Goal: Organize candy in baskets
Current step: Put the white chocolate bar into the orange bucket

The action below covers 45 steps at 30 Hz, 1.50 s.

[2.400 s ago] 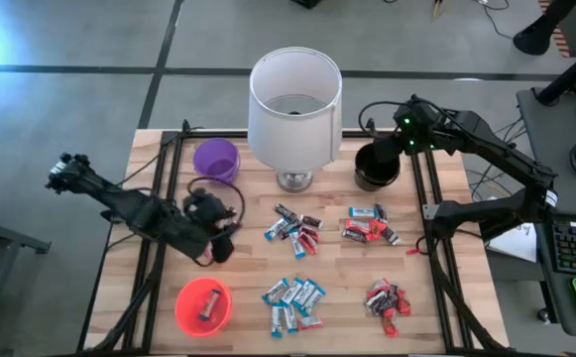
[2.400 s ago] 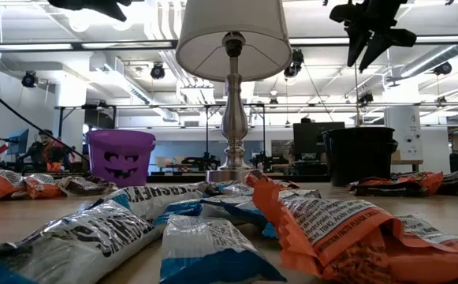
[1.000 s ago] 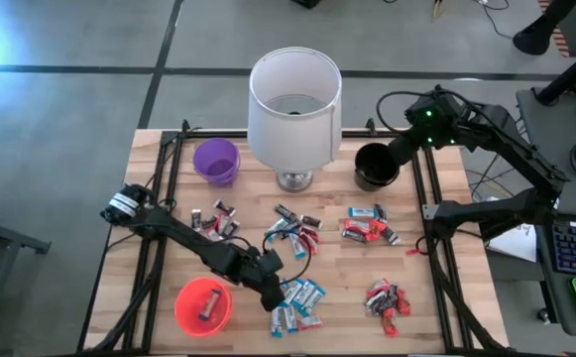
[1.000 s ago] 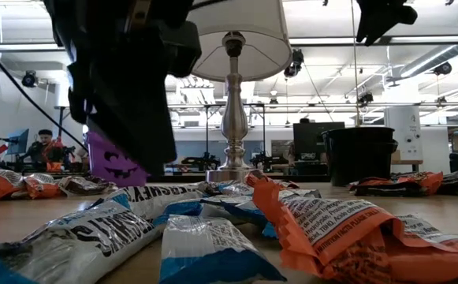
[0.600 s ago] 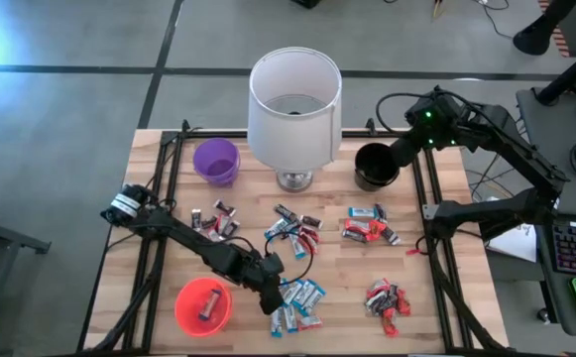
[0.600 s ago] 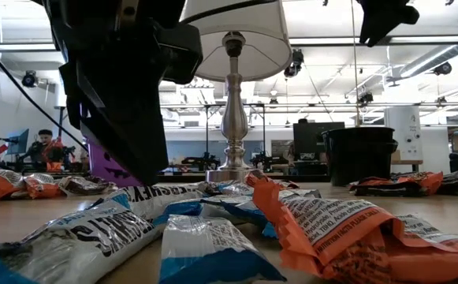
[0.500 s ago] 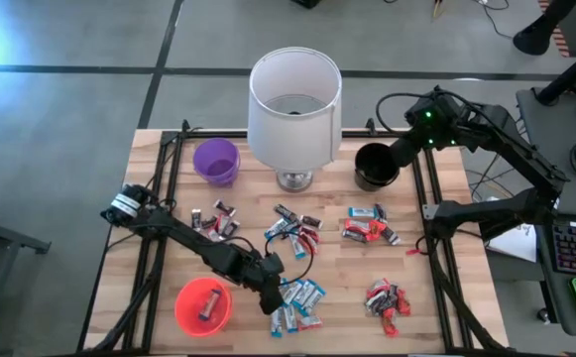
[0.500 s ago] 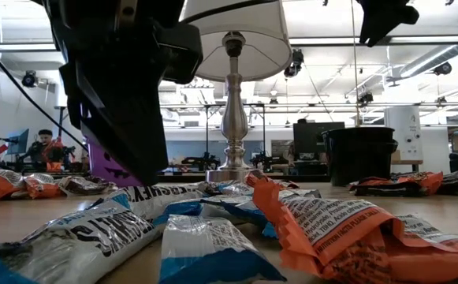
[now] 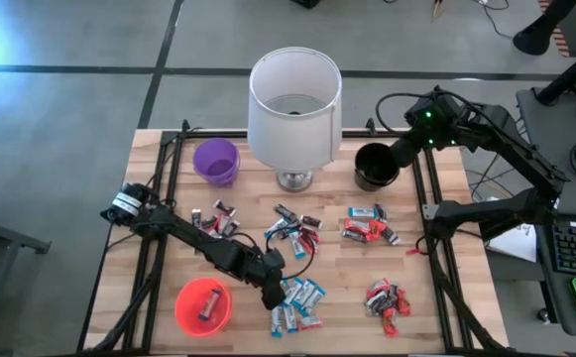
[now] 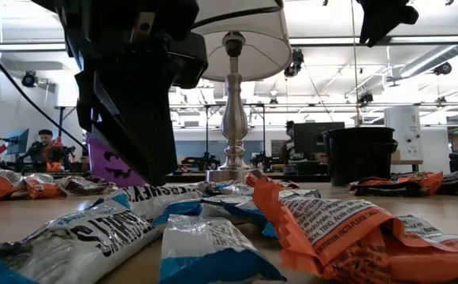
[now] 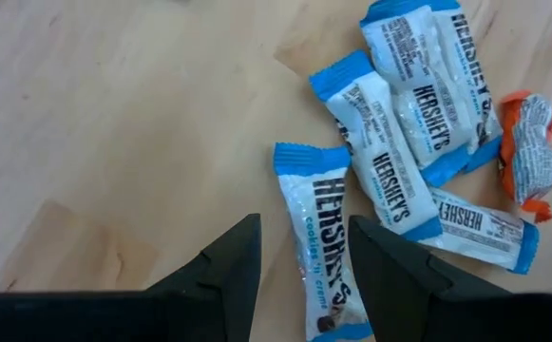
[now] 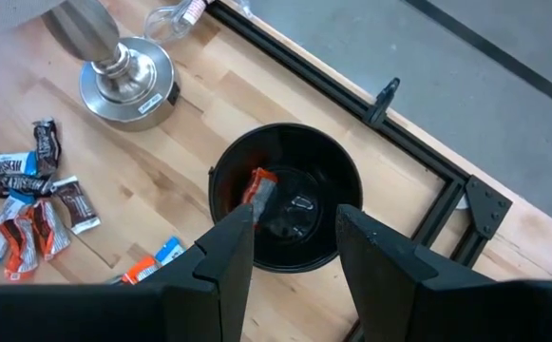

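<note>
Candy lies in piles on the wooden table: blue-and-white bars [image 9: 297, 297] at the near middle, dark ones [image 9: 215, 220] at the left, mixed and red ones [image 9: 367, 228] farther right. My left gripper [image 9: 272, 296] hangs low at the blue-and-white pile. It is open, with one bar [image 11: 321, 237] lying flat between its fingers. The purple basket [image 9: 216, 161], the black basket [image 9: 374, 166] and the orange-red basket [image 9: 203, 305] stand on the table. My right gripper [image 12: 295, 237] stands open high above the black basket [image 12: 285, 204], which holds an orange-wrapped candy [image 12: 256, 188].
A big white lampshade on a metal base [image 9: 294, 104] stands at the far middle between the purple and black baskets. Another red pile [image 9: 387, 299] lies near the front right. Black frame rails [image 9: 159, 228] run along both sides. The orange-red basket holds one candy.
Over the last second my right arm has kept still and my left has moved only slightly. Before that, my left gripper came from the table's left side toward the blue-and-white pile at the near middle and sank low over it.
</note>
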Each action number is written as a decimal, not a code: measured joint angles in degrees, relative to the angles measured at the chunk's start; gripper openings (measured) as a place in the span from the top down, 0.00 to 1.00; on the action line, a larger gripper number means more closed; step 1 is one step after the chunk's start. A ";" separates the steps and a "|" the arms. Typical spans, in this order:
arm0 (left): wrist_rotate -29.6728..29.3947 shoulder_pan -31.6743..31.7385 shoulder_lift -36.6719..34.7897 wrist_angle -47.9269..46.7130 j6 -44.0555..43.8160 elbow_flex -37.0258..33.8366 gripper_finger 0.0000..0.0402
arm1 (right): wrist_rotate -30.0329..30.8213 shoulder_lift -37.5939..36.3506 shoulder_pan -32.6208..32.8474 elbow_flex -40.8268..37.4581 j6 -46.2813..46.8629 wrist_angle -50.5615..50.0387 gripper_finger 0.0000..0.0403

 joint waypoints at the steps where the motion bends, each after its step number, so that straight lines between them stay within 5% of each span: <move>1: 0.01 0.09 0.30 0.02 -0.12 -0.01 0.65 | 0.00 0.00 0.00 0.00 -0.19 0.00 0.64; 21: 4.22 0.33 5.71 3.71 0.46 2.63 0.65 | 0.02 -0.02 0.00 0.00 -1.64 -0.45 0.64; 30: 4.55 0.33 5.64 5.84 1.65 1.31 0.97 | 0.17 -0.02 0.00 0.00 -2.28 -0.46 0.64; 45: 7.59 0.22 4.80 7.46 3.89 0.99 1.00 | 0.20 -0.04 0.00 0.00 -2.49 -0.49 0.64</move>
